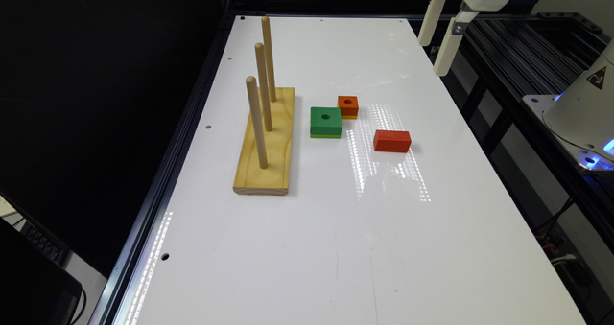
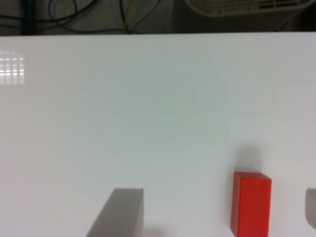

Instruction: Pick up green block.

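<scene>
White table [image 1: 297,248]: green block [image 1: 325,121] beside pegboard [image 1: 266,143], well apart from raised gripper [image 1: 437,40], jaws spread, holding nothing.

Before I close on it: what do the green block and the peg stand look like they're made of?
Green block: looks like painted wood, with a matte dark-green top, a lighter yellow-green bottom layer and a round centre hole. Paint hides any grain, so wood is a guess. Peg stand: bare, light wood, with grain lines showing on the base and three plain dowels. Table: glossy white, reflecting the lights.
</scene>
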Tool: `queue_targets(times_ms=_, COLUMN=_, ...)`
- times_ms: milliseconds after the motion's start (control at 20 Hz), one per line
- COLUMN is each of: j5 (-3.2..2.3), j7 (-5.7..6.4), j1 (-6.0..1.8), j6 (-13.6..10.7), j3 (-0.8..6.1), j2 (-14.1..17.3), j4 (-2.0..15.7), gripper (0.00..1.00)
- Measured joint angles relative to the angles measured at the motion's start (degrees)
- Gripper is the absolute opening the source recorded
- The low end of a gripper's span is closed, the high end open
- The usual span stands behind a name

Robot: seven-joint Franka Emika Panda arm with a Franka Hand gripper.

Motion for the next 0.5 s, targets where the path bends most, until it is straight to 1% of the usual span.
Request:
queue_targets(times_ms=250, j5=0.00, j7=0.00, j1=-0.03, j6=0.0, j3=0.00, j2=0.0, j4=0.28, gripper=1.00)
queue_targets(times_ms=500, j5=-0.06, j7=-0.01, j1=-0.29, j6=0.0, j3=0.00, j2=0.2, j4=0.77, gripper=1.00)
